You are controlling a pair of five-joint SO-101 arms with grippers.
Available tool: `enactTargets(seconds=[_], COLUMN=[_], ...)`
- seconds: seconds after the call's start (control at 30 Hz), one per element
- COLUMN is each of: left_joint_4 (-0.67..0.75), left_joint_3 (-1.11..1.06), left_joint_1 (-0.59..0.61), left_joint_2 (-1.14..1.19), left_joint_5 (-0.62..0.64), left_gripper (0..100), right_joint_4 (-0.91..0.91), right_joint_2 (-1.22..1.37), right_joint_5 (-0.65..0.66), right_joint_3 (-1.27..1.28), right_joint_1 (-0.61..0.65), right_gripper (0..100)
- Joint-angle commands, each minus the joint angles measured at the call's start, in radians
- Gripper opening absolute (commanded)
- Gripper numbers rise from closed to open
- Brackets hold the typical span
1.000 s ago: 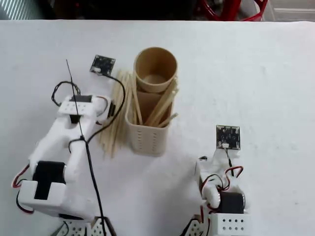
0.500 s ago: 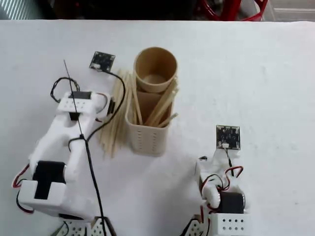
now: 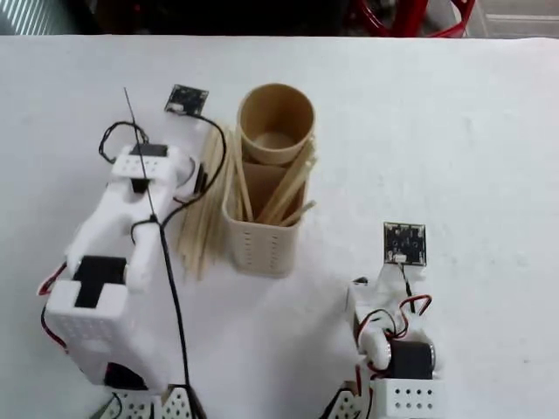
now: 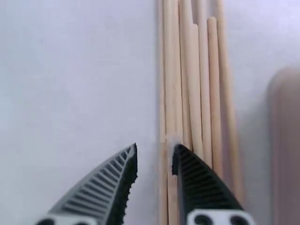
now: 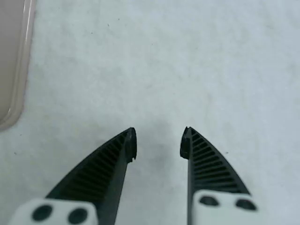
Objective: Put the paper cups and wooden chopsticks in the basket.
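A tan paper cup [image 3: 277, 122] sits mouth up at the far end of the beige basket [image 3: 260, 244]. Several wooden chopsticks [image 3: 293, 188] lean inside the basket. More chopsticks [image 3: 203, 223] lie in a bundle on the table along the basket's left side. My left gripper [image 4: 154, 154] is open low over this bundle [image 4: 192, 93], one fingertip [image 4: 180, 157] over its outer sticks, the other above bare table. My right gripper [image 5: 158, 140] is open over bare white table, holding nothing.
The left arm [image 3: 122, 236] stretches along the table's left side, trailing a black cable [image 3: 166, 288]. The right arm [image 3: 389, 340] is folded at the near right. The basket's corner [image 5: 14, 61] shows beside the right gripper.
The left arm has stretched farther from the table's near edge, carrying its wrist along the chopstick bundle. The right arm has not moved.
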State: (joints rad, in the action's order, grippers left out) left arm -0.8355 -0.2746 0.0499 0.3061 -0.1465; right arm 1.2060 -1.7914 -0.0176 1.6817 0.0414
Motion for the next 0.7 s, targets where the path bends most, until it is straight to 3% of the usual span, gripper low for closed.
enactTargets(seconds=[0.0,0.67], left_joint_4=[-0.011,-0.149], left_joint_3=[0.068,0.141], left_joint_1=[-0.021,0.042], left_joint_2=[0.024,0.073], left_joint_5=[0.003,0.038], left_gripper=[14,8], right_joint_4=[0.007,0.007], right_joint_2=[-0.008,-0.008], right_joint_5=[0.008,0.008], right_joint_3=[0.009,0.009], right_joint_1=[0.002,0.002], right_gripper=[15.9,15.9])
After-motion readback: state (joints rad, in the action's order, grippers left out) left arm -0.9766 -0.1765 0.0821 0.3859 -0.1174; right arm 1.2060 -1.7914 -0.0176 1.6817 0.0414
